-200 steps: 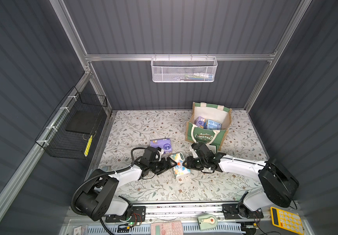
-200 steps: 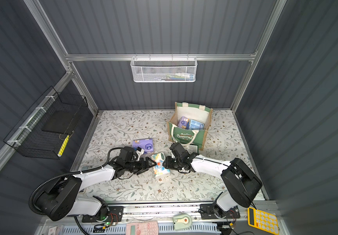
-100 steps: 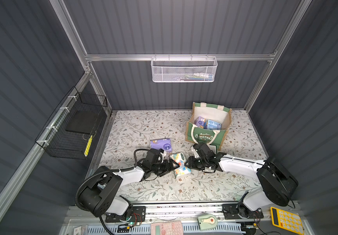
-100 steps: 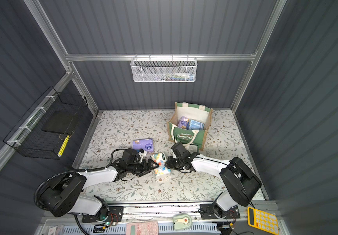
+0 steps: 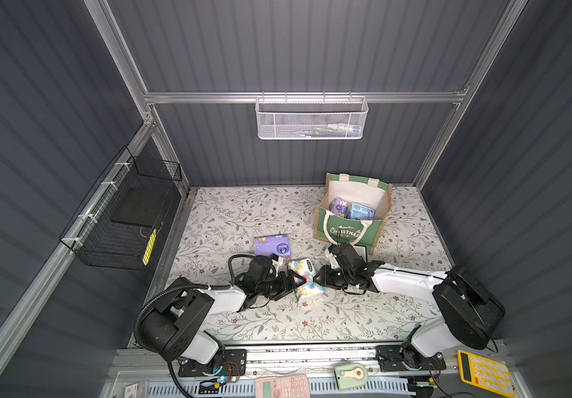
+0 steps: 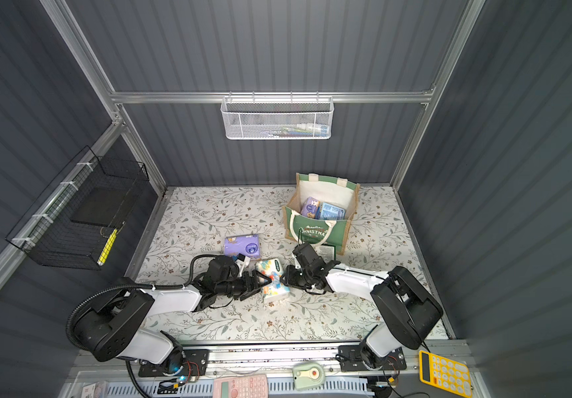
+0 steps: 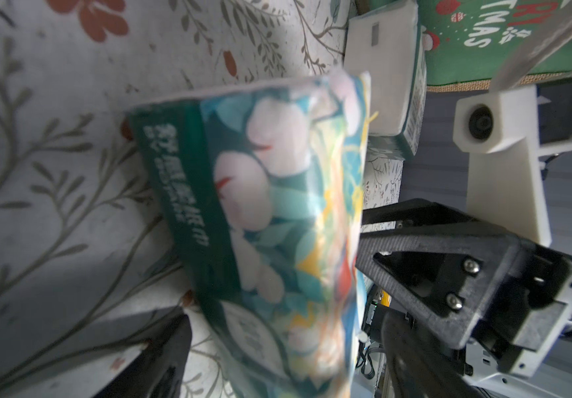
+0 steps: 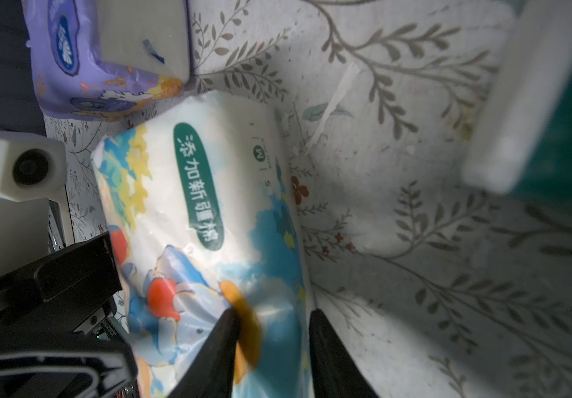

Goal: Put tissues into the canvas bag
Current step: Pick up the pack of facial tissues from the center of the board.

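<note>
A white cartoon-printed tissue pack lies mid-table between both grippers. My left gripper is open, its jaws straddling one end of the pack. My right gripper is shut on the pack's opposite edge. A purple pack lies just behind the left wrist. A dark green-and-white pack rests against the front of the canvas bag, partly hidden by the right arm. The bag stands upright at the back right, holding a purple pack and a light blue pack.
A white mesh basket hangs on the back wall and a black wire basket on the left wall. In front of the table edge lie a pink calculator, a green device and a yellow calculator.
My left gripper has slid forward around the cartoon pack's end. My right gripper's jaws have narrowed onto the pack's other edge.
</note>
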You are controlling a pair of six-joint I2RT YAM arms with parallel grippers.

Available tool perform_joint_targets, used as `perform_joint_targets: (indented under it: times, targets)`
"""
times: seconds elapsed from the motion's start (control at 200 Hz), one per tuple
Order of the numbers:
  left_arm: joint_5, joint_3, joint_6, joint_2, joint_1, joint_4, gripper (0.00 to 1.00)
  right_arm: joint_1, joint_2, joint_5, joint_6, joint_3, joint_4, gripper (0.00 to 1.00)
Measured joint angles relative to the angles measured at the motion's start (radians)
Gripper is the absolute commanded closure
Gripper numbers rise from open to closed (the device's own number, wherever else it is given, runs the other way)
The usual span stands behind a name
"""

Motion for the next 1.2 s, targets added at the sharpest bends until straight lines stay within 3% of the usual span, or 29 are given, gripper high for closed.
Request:
perform_joint_targets:
  times: [0.585, 1.201]
  targets:
    - [-0.026, -0.033, -0.123, 0.122, -0.013, 0.274, 0.26, -0.003, 0.0, -0.003, 0.0, -0.006, 0.012, 0.63]
    - [-0.047, -0.039, -0.172, 0.138, -0.017, 0.38, 0.54, -0.007, -0.14, 0.019, -0.018, -0.054, 0.045, 0.46]
